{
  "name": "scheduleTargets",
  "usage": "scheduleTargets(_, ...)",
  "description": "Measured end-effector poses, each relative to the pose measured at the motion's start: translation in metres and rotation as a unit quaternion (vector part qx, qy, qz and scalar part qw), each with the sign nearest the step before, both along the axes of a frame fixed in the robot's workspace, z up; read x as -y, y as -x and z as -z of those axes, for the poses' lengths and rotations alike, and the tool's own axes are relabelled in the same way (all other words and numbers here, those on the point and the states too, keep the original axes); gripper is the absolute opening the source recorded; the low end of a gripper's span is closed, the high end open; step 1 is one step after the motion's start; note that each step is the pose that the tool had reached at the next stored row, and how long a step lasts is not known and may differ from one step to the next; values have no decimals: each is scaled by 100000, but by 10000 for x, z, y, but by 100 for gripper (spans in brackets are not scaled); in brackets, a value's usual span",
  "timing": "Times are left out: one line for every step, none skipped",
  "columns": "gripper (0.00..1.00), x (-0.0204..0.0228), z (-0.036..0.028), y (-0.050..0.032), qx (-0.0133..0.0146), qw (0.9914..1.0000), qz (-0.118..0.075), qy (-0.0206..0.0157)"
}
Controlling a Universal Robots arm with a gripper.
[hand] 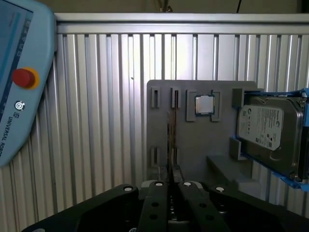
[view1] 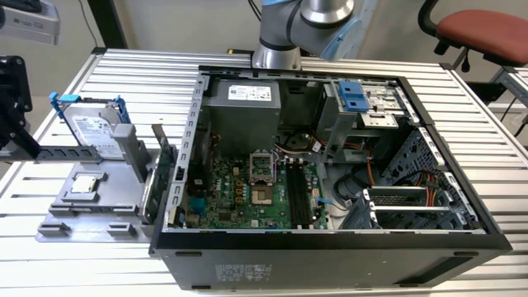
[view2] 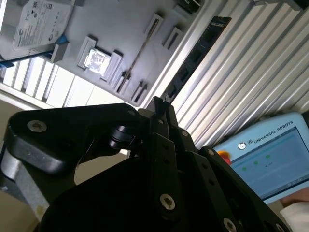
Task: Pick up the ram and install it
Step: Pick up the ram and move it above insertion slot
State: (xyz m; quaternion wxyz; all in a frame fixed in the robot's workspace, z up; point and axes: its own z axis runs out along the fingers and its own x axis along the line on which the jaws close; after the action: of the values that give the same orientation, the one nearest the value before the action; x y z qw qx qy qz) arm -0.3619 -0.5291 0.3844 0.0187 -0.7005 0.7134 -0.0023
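The ram (view2: 199, 52) is a long dark stick with black chips. It reaches out from my fingertips over the ribbed table beside the grey parts holder (view2: 120, 29). In the first wrist view I see the ram (hand: 170, 142) edge-on as a thin line. My gripper (view2: 159, 104) (hand: 170, 169) is shut on one end of it. In the exterior view the gripper (view1: 15, 114) hangs at the far left, away from the open computer case (view1: 330, 238). The motherboard's black memory slots (view1: 298, 195) lie inside the case.
The parts holder (view1: 91, 207) carries a hard drive (view1: 91, 127) in a blue bracket, a processor chip (view1: 85, 184) and an upright green card (view1: 162, 164). A teach pendant (hand: 19, 72) lies on the table. A red chair (view1: 483, 28) stands at the exterior view's back right.
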Motion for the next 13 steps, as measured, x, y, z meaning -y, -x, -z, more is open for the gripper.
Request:
scheduleTargets(0,0,0,-28,1,100000,-1,0)
scheduleTargets(0,0,0,-55,-2,100000,-7,3)
scheduleTargets(0,0,0,-80,1,100000,-9,-2)
scheduleTargets(0,0,0,-105,-2,100000,-13,1)
scheduleTargets(0,0,0,-129,3,100000,-24,0)
scheduleTargets(0,0,0,-153,1,100000,-45,0)
scheduleTargets(0,0,0,-176,0,100000,-55,-1)
scheduleTargets(0,0,0,-199,-3,100000,-69,3)
scheduleTargets(0,0,-1,-221,-1,100000,-77,1)
scheduleTargets(0,0,-1,-243,-1,100000,-82,-1)
scheduleTargets(0,0,-2,-267,-2,100000,-89,1)
scheduleTargets(0,0,-4,-290,2,100000,-94,0)
scheduleTargets(0,0,-7,-307,3,100000,-97,-2)
